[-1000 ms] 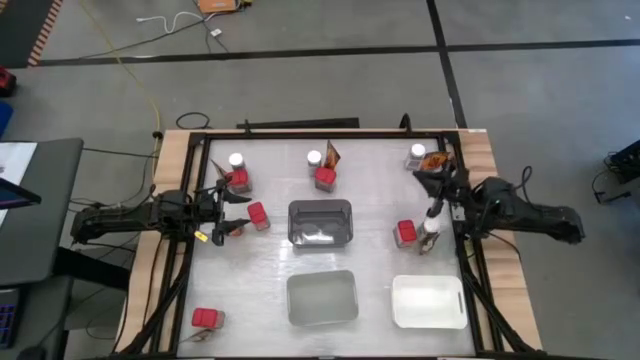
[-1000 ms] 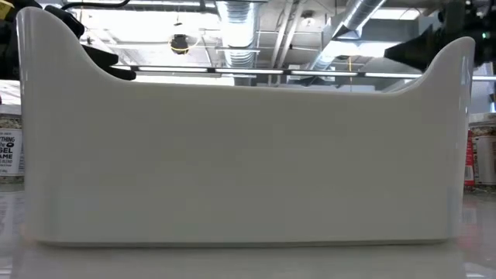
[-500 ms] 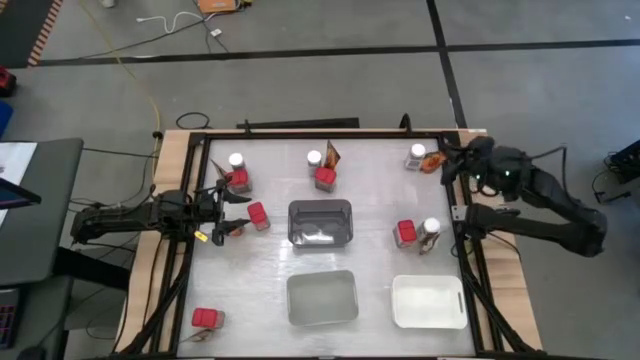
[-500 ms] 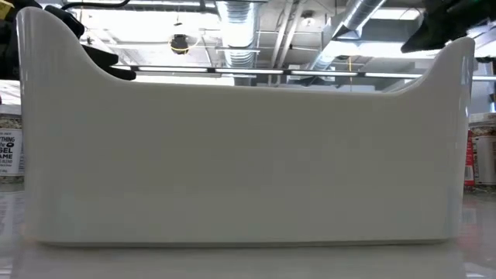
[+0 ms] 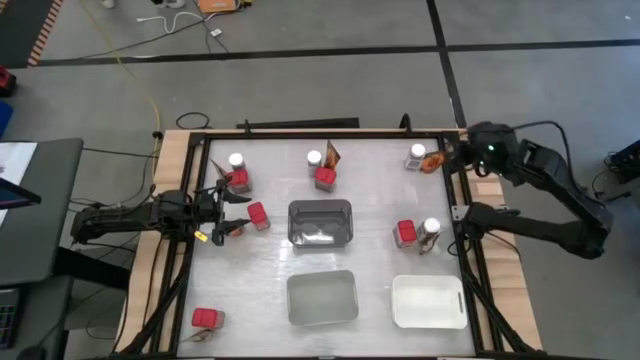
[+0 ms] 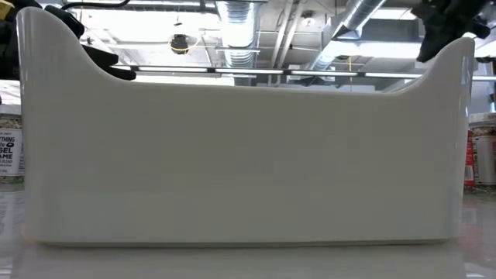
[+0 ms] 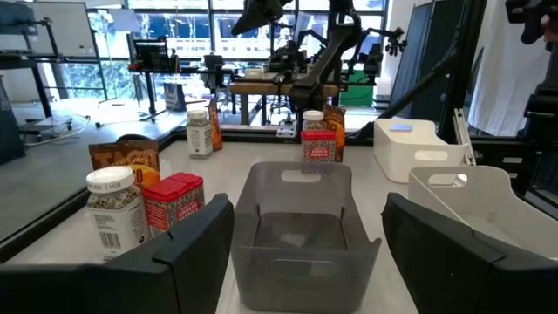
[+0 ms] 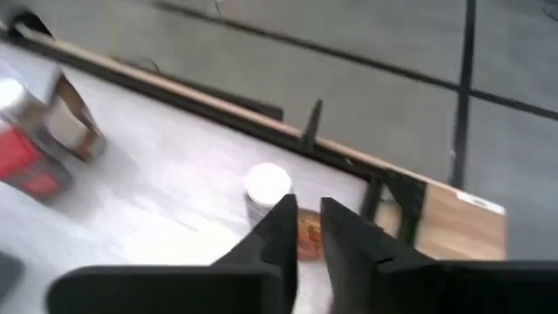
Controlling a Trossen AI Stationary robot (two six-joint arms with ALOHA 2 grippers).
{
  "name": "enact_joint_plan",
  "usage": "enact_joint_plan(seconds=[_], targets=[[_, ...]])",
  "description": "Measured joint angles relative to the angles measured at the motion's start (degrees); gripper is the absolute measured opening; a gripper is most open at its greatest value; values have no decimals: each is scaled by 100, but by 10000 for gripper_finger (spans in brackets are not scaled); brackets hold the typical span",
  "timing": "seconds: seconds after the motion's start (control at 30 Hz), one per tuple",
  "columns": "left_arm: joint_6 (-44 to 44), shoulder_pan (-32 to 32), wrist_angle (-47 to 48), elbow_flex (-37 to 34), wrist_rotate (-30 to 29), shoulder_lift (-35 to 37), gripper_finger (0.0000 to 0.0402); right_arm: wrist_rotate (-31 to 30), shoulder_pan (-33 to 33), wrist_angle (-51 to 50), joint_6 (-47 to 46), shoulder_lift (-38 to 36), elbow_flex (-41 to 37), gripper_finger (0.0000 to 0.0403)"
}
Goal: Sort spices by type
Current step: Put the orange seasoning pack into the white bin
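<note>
Spices stand scattered on the table: red boxes [image 5: 258,216] [image 5: 405,233] [image 5: 207,318], white-lidded jars [image 5: 236,160] [image 5: 430,228], and an orange-brown packet [image 5: 433,160] beside a jar [image 5: 417,152] at the far right corner. My left gripper [image 5: 226,212] is open and hovers level at the left side, next to a red box, facing the dark grey tray [image 7: 301,218]. My right gripper [image 8: 309,222] is slightly open and empty, raised above the far right corner [image 5: 465,160], over the jar [image 8: 266,187] and packet [image 8: 307,234].
A dark grey tray [image 5: 320,222] sits mid-table, with a lighter grey tray [image 5: 322,298] and a white tray [image 5: 428,300] at the near edge. The lighter grey tray's wall [image 6: 248,163] fills the low view. A jar, packet and red box [image 5: 325,178] stand at the far middle.
My right gripper has risen from beside the jar and red box at the table's right side and swung toward the far right corner, turning as it went. The jar and box stayed where they were.
</note>
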State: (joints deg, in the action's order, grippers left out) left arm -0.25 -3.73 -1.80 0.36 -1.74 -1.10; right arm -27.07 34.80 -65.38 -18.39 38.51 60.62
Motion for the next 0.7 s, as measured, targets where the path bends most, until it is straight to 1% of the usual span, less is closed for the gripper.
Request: enact_joint_plan(seconds=[0.13, 0.23, 0.33, 0.47, 0.6, 0.7], targets=[[-1, 0, 1, 2, 0, 0, 282, 7, 164, -192, 183, 519, 177, 157], [0, 0, 0, 2, 0, 0, 282, 15, 344, -206, 644, 968, 250, 206], [0, -2, 0, 0, 0, 0, 282, 31, 554, -228, 827, 1456, 335, 240], [0, -1, 1, 1, 0, 0, 282, 251, 871, -567, 1284, 2257, 512, 250], [0, 0, 0, 0, 0, 0, 282, 299, 1041, -924, 2074, 2996, 667, 244], [0, 0, 0, 0, 0, 0, 282, 312, 1118, -963, 2591, 3415, 697, 238]])
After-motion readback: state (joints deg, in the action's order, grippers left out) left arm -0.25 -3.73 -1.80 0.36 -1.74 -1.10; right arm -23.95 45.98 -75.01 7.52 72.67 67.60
